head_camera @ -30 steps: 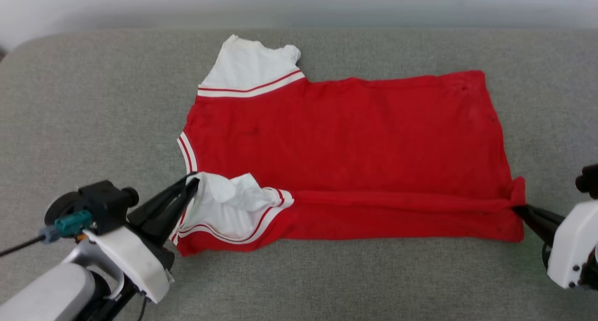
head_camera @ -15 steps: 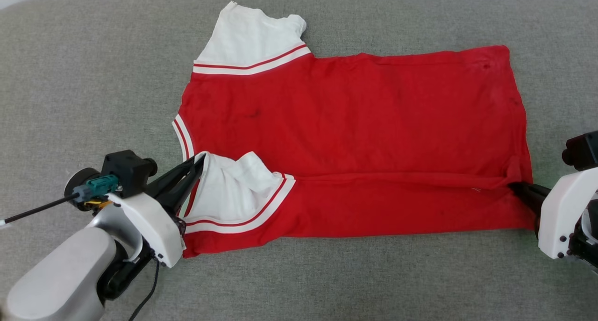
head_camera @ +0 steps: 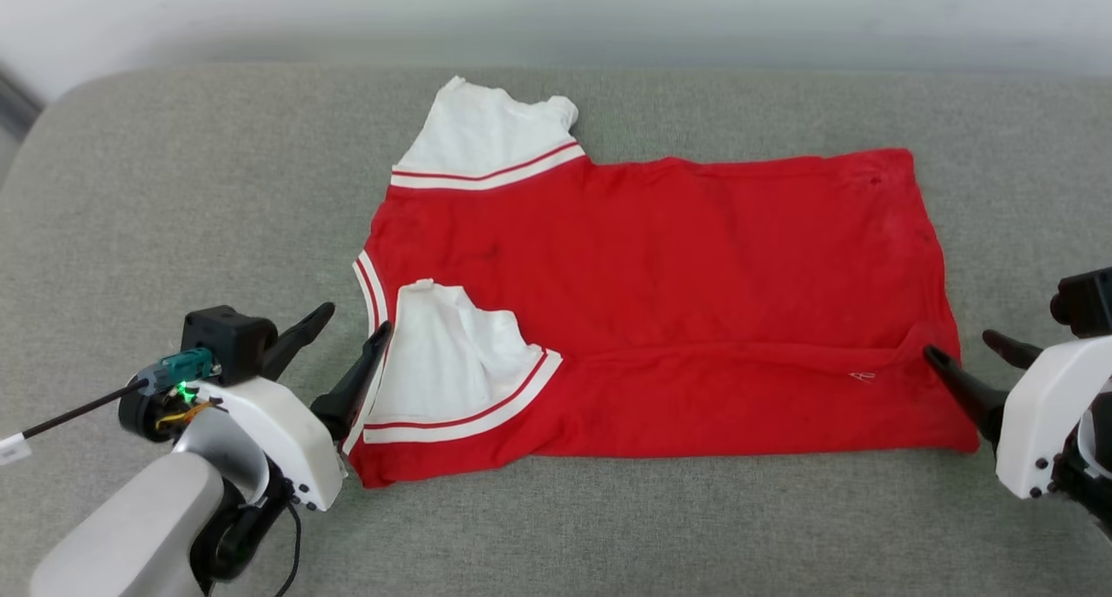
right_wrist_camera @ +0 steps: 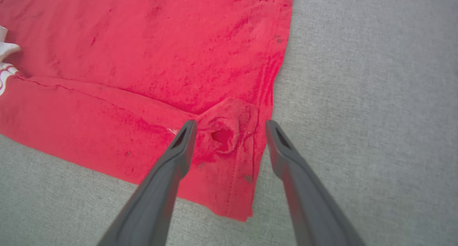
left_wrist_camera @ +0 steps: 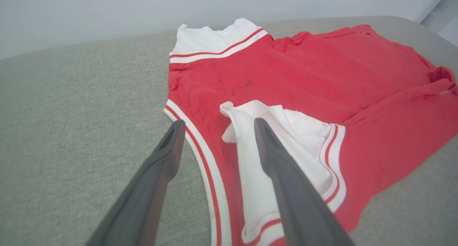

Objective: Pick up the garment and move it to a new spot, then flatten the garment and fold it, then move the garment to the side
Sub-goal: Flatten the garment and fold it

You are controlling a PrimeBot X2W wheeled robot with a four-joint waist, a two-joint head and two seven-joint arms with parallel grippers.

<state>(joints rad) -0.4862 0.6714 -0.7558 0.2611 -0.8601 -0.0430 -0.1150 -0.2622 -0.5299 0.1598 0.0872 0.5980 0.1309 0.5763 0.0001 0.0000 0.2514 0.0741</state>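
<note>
We see the bright red jersey-style shirt with white short sleeves and red-and-white striped trim (head_camera: 660, 319) lying spread on the grey woven upholstered surface (head_camera: 174, 189). Its near long edge is folded over onto the body. It lies between our two claws.

Our left claw (head_camera: 354, 319) stands wide open and holds nothing. In the left wrist view (left_wrist_camera: 219, 122) one finger (left_wrist_camera: 286, 174) reaches over the crumpled near white sleeve (left_wrist_camera: 286, 131). The other is over bare grey surface, its tip just beside the striped collar trim. We cannot tell whether either finger touches the cloth. The far white sleeve (head_camera: 482, 136) lies flat, well ahead of this claw.

Our right claw (head_camera: 960, 345) is also spread wide and empty. In the right wrist view (right_wrist_camera: 230, 122) the puckered hem corner of the fold (right_wrist_camera: 223, 135) sits between its fingertips. One finger is over red cloth, and the other is over grey surface just past the shirt's edge.
</note>
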